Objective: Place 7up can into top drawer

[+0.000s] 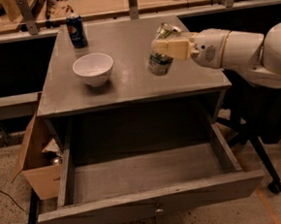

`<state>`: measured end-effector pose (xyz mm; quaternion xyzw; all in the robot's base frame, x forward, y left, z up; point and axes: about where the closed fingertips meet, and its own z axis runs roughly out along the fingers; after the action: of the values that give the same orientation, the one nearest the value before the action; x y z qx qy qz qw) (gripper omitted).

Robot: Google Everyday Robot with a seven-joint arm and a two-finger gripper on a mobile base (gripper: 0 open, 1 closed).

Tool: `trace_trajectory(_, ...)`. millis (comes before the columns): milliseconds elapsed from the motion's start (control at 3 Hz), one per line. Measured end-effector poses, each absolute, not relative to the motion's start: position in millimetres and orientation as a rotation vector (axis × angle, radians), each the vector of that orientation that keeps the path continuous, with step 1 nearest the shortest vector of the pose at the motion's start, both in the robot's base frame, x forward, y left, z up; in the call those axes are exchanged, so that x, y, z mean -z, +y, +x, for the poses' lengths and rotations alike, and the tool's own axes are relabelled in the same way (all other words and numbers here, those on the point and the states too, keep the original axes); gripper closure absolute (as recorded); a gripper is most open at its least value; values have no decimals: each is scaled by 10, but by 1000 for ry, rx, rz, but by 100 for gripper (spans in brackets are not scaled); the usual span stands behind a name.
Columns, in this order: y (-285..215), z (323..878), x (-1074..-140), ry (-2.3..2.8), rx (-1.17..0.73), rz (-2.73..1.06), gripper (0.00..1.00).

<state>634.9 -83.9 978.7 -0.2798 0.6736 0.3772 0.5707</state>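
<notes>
Above the right half of the cabinet (133, 87) top, the gripper (168, 47) reaches in from the cabinet's right side at the end of a white arm (237, 50). Its cream fingers (174, 48) are pinched on the upper part of the 7up can (158, 65). The can is tilted, its silver top leaning back and toward the arm and its pale green body hanging down toward the cabinet surface. It appears to be held clear of that surface, though the exact gap cannot be judged.

The top drawer (152, 204) stands pulled fully out from the front of the cabinet. Its flat grey front panel is nearest the camera, with a small metal knob (159, 210) at the centre. The drawer floor is visible along its whole width. The can is over the cabinet top, not over the drawer opening.

On the left half of the cabinet top sits a white bowl (93, 69), upright and well apart from the can. At the back left corner of the cabinet stands a dark blue Pepsi can (76, 30), upright, behind the bowl.

Against the cabinet's left side rests an open cardboard box (35, 166) on the floor. Behind the cabinet runs a wooden workbench (103, 2). To the cabinet's right, below the arm, is a black wheeled base (275, 187).
</notes>
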Motion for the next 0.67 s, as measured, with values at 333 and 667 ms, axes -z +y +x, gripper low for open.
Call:
trace_trajectory(333, -401, 5920, -9529, 1548, -992, -755, 100)
trace_trajectory(667, -59, 5689, -9261, 1506, -1047, -913, 100)
